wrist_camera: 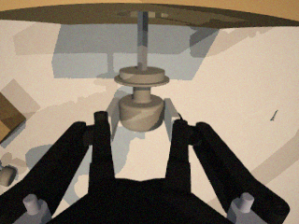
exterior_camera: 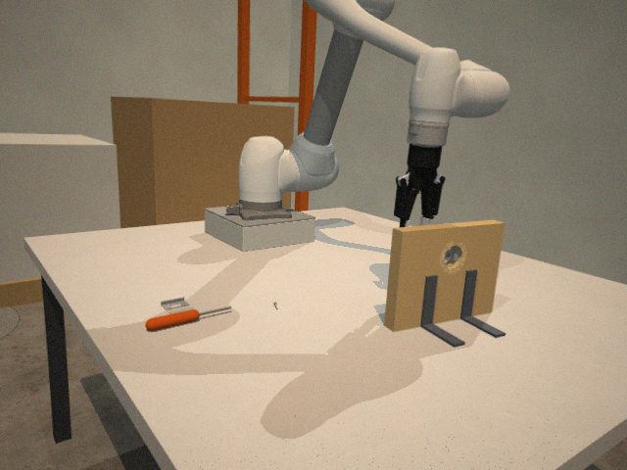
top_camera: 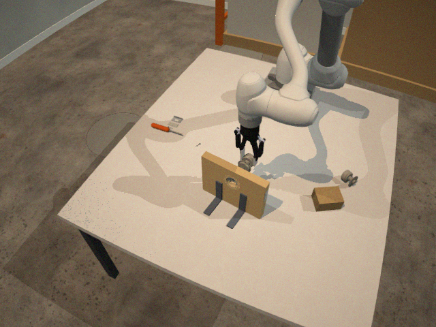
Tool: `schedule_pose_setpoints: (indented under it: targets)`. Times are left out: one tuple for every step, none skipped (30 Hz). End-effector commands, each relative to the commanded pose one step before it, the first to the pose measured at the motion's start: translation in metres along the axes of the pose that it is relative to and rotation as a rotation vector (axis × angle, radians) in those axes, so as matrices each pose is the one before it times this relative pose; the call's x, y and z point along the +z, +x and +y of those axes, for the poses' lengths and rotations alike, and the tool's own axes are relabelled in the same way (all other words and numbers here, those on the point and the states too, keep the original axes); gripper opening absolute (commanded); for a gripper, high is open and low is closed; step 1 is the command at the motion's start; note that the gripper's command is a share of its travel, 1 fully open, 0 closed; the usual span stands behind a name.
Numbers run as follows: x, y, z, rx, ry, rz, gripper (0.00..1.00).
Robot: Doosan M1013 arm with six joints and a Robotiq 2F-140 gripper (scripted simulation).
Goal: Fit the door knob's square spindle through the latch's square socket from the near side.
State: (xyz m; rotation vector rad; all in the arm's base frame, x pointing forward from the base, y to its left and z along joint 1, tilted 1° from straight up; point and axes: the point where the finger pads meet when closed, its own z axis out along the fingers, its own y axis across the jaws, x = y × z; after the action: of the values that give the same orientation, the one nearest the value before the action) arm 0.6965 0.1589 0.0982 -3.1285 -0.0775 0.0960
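Observation:
My gripper (top_camera: 249, 157) (exterior_camera: 414, 222) (wrist_camera: 141, 107) is shut on the round grip of the door knob (top_camera: 245, 163) (wrist_camera: 141, 106), on the robot's side of the upright wood board (top_camera: 220, 167) (exterior_camera: 414, 253) (wrist_camera: 262, 10). The knob's round plate (wrist_camera: 141, 79) stands clear of the wood. Its square spindle (wrist_camera: 143, 44) points straight at the board, and its far end reaches the bore in the wrist view. Whether the tip is inside the latch's socket cannot be told. Metal of the latch (top_camera: 230, 178) (exterior_camera: 452, 254) shows in the bore from the far side.
Two dark brackets (top_camera: 219, 191) (exterior_camera: 429, 301) hold the board from the far side. A second knob (top_camera: 347, 176) (wrist_camera: 7, 175) and a wooden block (top_camera: 327, 198) (wrist_camera: 8, 117) lie to one side. An orange screwdriver (top_camera: 160, 127) (exterior_camera: 172, 319), a metal plate (top_camera: 177, 119) and a small screw (top_camera: 198, 144) lie opposite.

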Motion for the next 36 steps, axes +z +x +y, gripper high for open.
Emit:
schedule_pose_setpoints:
  targets:
    - [-0.00016,0.0,-0.00003,-0.00004,0.00019,0.00011,0.42]
    - [0.0,0.0,0.0,0.0,0.0,0.0,0.42]
    - [0.0,0.0,0.0,0.0,0.0,0.0,0.42]
    - [0.0,0.0,0.0,0.0,0.0,0.0,0.42]
    - [0.0,0.0,0.0,0.0,0.0,0.0,0.42]
    - [0.0,0.0,0.0,0.0,0.0,0.0,0.42]
    - [0.0,0.00001,0.0,0.0,0.0,0.0,0.42]
    - [-0.00001,0.00008,0.0,0.0,0.0,0.0,0.42]
    - [-0.00001,0.00019,0.0,0.0,0.0,0.0,0.42]
    - [0.0,0.0,0.0,0.0,0.0,0.0,0.42]
    - [0.0,0.0,0.0,0.0,0.0,0.0,0.42]
    - [-0.00002,0.00032,0.0,0.0,0.0,0.0,0.42]
    - [-0.00003,0.00044,0.0,0.0,0.0,0.0,0.42]
    - [-0.00004,0.00054,0.0,0.0,0.0,0.0,0.42]
    - [-0.00004,0.0006,0.0,0.0,0.0,0.0,0.42]
    - [-0.00004,0.00062,0.0,0.0,0.0,0.0,0.42]
    - [-0.00004,0.0006,0.0,0.0,0.0,0.0,0.42]
    - [-0.00004,0.00053,0.0,0.0,0.0,0.0,0.42]
    - [-0.00003,0.00044,0.0,0.0,0.0,0.0,0.42]
    - [-0.00002,0.00032,0.0,0.0,0.0,0.0,0.42]
    - [-0.00001,0.00019,0.0,0.0,0.0,0.0,0.42]
    - [-0.00001,0.00008,0.0,0.0,0.0,0.0,0.42]
    - [0.0,0.00001,0.0,0.0,0.0,0.0,0.42]
    - [0.0,0.0,0.0,0.0,0.0,0.0,0.42]
    - [0.0,0.0,0.0,0.0,0.0,0.0,0.42]
    - [0.0,0.0,0.0,0.0,0.0,0.0,0.42]
    - [0.0,0.0,0.0,0.0,0.0,0.0,0.42]
    - [0.0,0.0,0.0,0.0,0.0,0.0,0.42]
    - [0.0,0.0,0.0,0.0,0.0,0.0,0.42]
    - [0.0,0.0,0.0,0.0,0.0,0.0,0.42]
    - [0.0,0.0,0.0,0.0,0.0,0.0,0.42]
    - [0.0,0.0,0.0,0.0,0.0,0.0,0.42]
    - [0.0,0.0,0.0,0.0,0.0,0.0,0.42]
    - [0.0,0.00001,0.0,0.0,0.0,0.0,0.42]
    - [-0.00001,0.00008,0.0,0.0,0.0,0.0,0.42]
    - [-0.00001,0.00019,0.0,0.0,0.0,0.0,0.42]
